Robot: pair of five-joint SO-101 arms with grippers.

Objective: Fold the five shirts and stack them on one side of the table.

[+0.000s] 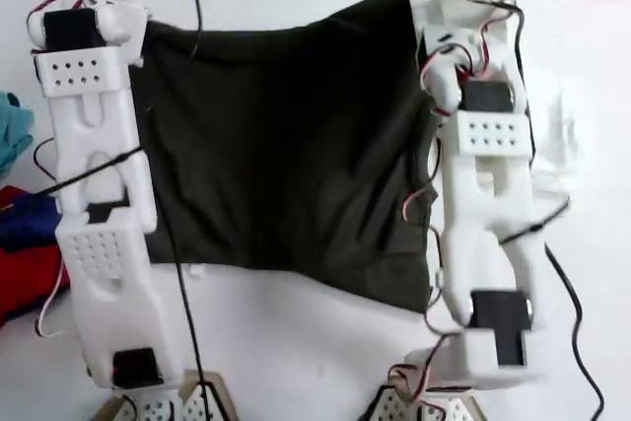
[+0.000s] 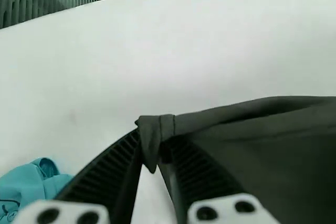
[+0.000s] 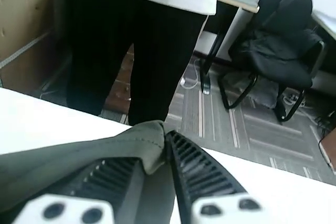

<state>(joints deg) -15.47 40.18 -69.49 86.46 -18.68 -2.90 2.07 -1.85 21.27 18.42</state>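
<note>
The left claw (image 2: 150, 142) squeezed tight on one far corner of the dark shirt (image 2: 262, 145). The right claw (image 3: 155, 150) pinched the other far corner. The shirt's far edge was held up off the table (image 2: 157, 51), spread between the two claws, with the rest back behind them. It looked like the first fold was starting. Next, both claws would likely need to move together and pull the corners back evenly. A teal shirt (image 2: 23, 187) waited beside the left claw. No writing could be read.

1. Dark shirt (image 1: 286, 145) spread on white table (image 1: 296, 342), between two white arms.
2. Left arm (image 1: 99, 194) along one side edge; right arm (image 1: 483, 194) along the other.
3. Teal cloth (image 1: 12, 135), blue cloth (image 1: 25, 219) and red cloth (image 1: 25, 278) heaped beside left arm.
</note>
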